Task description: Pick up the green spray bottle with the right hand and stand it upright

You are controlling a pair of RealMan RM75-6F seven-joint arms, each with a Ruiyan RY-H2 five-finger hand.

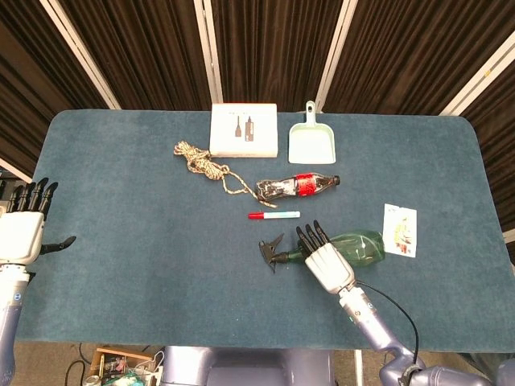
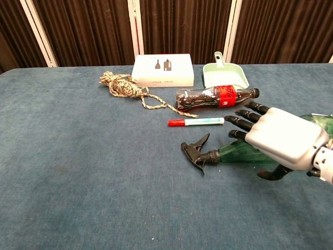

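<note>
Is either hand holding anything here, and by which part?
Nothing is held. The right hand is over the lying green spray bottle, fingers apart; the left hand is open.

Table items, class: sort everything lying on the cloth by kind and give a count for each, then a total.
Bottles: 2, green spray bottle, cola bottle
Marker: 1
Rope: 1
Box: 1
Dustpan: 1
Card: 1
Total: 7

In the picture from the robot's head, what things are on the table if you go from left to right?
Left hand → rope → white box → red-capped marker → card.
</note>
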